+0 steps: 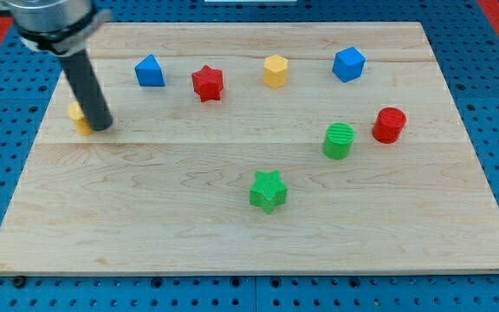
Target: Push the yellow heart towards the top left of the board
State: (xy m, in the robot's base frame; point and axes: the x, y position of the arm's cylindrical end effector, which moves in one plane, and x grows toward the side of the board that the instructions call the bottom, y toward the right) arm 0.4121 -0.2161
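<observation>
The yellow heart [78, 116] lies near the board's left edge, in the upper left part, mostly hidden behind my rod. My tip [101, 126] rests on the board at the heart's right side, touching or nearly touching it. The rod slants up to the view's top left. Only a small yellow part of the heart shows to the left of the rod.
A blue block [149, 71], a red star [207, 83], a yellow hexagonal block [275, 71] and a blue block [348, 64] line the top. A red cylinder [389, 125], a green cylinder [339, 141] and a green star [268, 191] lie lower right. The wooden board [145, 234] sits on blue pegboard.
</observation>
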